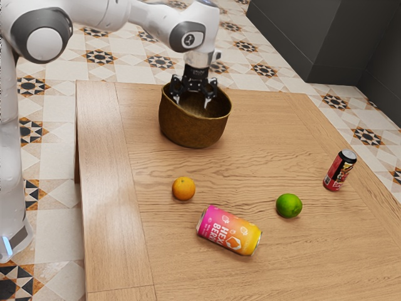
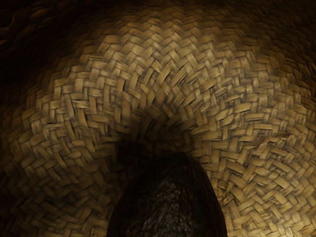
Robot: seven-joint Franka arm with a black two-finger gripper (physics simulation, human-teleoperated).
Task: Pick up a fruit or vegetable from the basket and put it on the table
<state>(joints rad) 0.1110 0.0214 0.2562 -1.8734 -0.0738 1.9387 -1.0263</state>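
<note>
Your gripper [image 1: 192, 104] stands wide at the basket [image 1: 193, 130], upper middle of the exterior view; take the dark fruit [image 2: 168, 202], likely firm and weighty, across its middle.

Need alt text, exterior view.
A robot's open tool reaches into a brown basket on a wooden table. Nearer the camera: an orange, a pink-yellow can on its side, a lime; a red can stands at the exterior view's right.

The exterior view's wooden table [image 1: 263, 144] holds a basket [image 1: 193, 129] at eleven o'clock, orange [image 1: 183, 189] at nine, lying pink-yellow can [image 1: 229, 231] at six, lime [image 1: 289, 205] at four, upright red can [image 1: 339, 170] at three.
</note>
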